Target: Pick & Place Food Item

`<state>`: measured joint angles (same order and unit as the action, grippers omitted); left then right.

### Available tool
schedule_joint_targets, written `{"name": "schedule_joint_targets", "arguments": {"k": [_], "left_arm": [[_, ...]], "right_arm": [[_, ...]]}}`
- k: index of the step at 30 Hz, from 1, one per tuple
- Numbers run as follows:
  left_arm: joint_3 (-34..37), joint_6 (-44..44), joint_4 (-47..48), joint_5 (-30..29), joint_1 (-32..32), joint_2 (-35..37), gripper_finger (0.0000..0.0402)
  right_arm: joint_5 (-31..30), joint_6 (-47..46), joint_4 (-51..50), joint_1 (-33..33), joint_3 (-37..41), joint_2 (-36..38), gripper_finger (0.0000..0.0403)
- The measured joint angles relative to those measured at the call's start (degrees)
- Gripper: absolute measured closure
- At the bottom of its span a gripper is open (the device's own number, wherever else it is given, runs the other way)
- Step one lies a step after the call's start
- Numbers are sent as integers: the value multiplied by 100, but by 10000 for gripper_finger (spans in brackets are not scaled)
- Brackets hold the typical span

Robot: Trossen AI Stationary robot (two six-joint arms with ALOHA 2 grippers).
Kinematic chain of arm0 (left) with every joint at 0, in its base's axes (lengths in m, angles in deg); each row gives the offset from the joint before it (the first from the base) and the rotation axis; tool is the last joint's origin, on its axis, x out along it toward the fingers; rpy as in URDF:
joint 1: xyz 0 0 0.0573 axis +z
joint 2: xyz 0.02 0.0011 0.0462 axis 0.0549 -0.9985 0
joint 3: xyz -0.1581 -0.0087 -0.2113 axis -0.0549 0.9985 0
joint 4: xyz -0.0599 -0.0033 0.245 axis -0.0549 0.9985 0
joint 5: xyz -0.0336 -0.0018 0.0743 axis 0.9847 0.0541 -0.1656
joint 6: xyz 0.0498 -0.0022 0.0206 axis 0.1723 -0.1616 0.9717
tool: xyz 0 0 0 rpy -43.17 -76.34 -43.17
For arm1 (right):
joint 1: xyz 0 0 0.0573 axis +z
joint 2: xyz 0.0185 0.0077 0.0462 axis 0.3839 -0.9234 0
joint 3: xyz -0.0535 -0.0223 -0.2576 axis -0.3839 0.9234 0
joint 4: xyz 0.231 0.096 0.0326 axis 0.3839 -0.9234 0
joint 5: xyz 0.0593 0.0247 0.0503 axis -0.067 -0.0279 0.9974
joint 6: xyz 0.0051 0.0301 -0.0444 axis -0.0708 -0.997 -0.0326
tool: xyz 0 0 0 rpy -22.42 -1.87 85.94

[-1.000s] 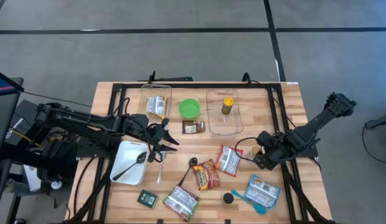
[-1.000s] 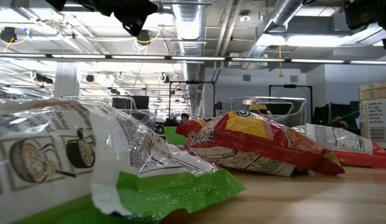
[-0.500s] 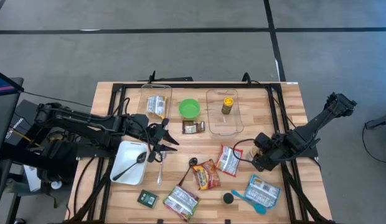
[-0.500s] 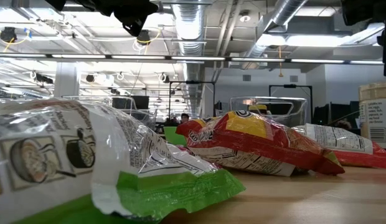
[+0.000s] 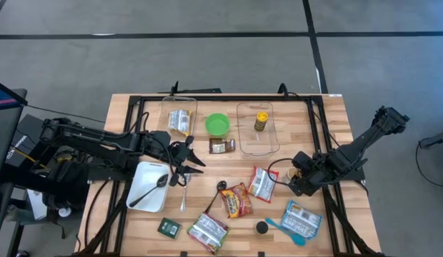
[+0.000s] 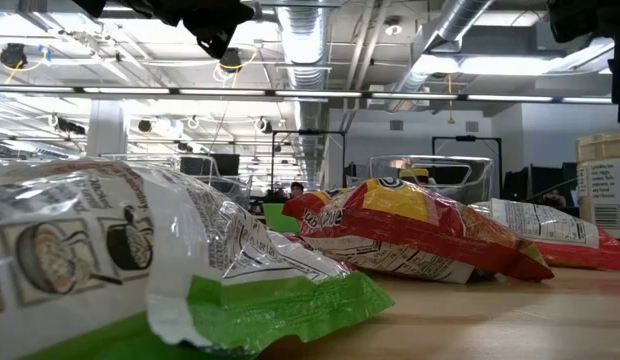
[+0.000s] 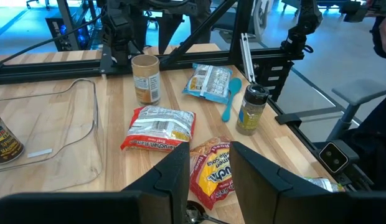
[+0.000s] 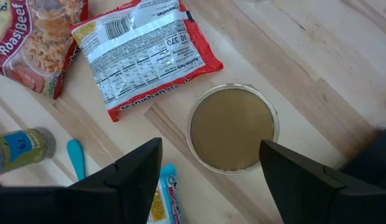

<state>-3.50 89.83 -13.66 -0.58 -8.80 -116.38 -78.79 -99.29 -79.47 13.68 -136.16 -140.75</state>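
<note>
Toward the near edge of the table [image 5: 329, 107], a green-and-white packet [image 5: 208, 231] and a blue-white packet [image 5: 301, 219] lie flat. Farther in, by the right edge, the right gripper [image 8: 210, 163] hangs directly above a tan cup [image 8: 233, 127], fingers spread and holding nothing, beside a red-edged noodle packet [image 8: 145, 50]. The left gripper [image 7: 208, 167] hovers near a white tray [image 5: 145, 193]; whether it grips anything I cannot tell.
</note>
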Motion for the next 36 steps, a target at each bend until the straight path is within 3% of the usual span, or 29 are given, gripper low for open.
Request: {"name": "schedule_joint_targets", "arguments": {"k": [4,14,36], "left_arm": [[0,2,0,-1,-1,0,294],[0,2,0,0,-2,0,294],[0,2,0,0,0,0,294]], "right_arm": [[0,1,-17,0,0,0,117],[-255,689,-154,0,0,0,9],[-237,688,352,0,697,-74,16]]}}
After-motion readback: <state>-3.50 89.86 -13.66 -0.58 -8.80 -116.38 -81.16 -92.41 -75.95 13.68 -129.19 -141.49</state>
